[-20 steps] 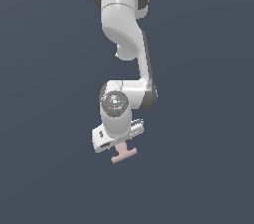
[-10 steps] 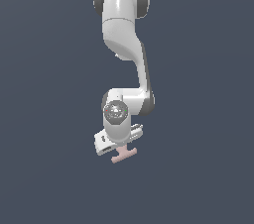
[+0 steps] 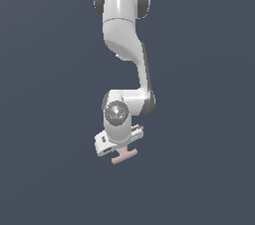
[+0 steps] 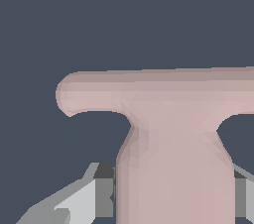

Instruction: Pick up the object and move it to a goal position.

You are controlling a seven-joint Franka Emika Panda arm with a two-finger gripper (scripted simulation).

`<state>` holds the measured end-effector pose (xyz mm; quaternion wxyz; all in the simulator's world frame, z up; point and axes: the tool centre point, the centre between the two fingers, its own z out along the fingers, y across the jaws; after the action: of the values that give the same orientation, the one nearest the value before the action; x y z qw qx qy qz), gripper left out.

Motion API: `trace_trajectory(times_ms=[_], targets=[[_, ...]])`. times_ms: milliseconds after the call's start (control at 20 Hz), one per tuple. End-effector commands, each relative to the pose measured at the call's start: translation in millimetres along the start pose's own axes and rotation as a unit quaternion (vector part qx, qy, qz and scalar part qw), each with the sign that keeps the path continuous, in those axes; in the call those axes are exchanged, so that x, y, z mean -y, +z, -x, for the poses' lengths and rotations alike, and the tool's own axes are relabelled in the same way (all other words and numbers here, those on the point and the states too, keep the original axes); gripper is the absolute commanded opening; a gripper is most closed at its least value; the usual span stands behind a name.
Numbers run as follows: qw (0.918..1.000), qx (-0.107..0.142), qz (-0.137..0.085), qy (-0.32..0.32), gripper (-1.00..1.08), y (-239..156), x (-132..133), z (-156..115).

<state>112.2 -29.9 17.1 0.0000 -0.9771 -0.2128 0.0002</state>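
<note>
One arm (image 3: 124, 45) hangs down through the middle of the exterior view against a flat dark blue-grey backdrop, its white links running from a rounded shoulder at the top to a wrist joint lower down. Below the wrist sits the gripper (image 3: 121, 150), pointing downward and tilted slightly, its white body jutting toward the exterior view's left. The piece (image 3: 123, 156), a small pale pink flat shape, pokes out beneath the gripper, with one crossbar showing as a short, slightly slanted bar and the narrow waist rising from it into the gripper. In the wrist view the piece (image 4: 168, 134) fills much of the frame: the waist runs up between the two grey fingers (image 4: 94, 196) and widens into a crossbar with a rounded end. The fingers sit close against either side of the waist, so the gripper is closed narrowly on the piece, holding it by the waist. The second crossbar is hidden inside the gripper. The piece still lies on the floor, not lifted yet, and the plain dark blue-grey floor shows in both views.
</note>
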Motion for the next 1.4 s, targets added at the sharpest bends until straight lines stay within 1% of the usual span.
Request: trace_trajectory(times_ms=[0, 300, 550, 750, 1350], targets=[[1.0, 0.0, 0.0, 0.0, -1.0, 0, 0, 0], [1.0, 0.0, 0.0, 0.0, -1.0, -5, 2, -1], [1.0, 0.0, 0.0, 0.0, -1.0, -27, 10, -5], [1.0, 0.0, 0.0, 0.0, -1.0, -58, 22, -11], [1.0, 0.0, 0.0, 0.0, -1.0, -173, 66, -35]])
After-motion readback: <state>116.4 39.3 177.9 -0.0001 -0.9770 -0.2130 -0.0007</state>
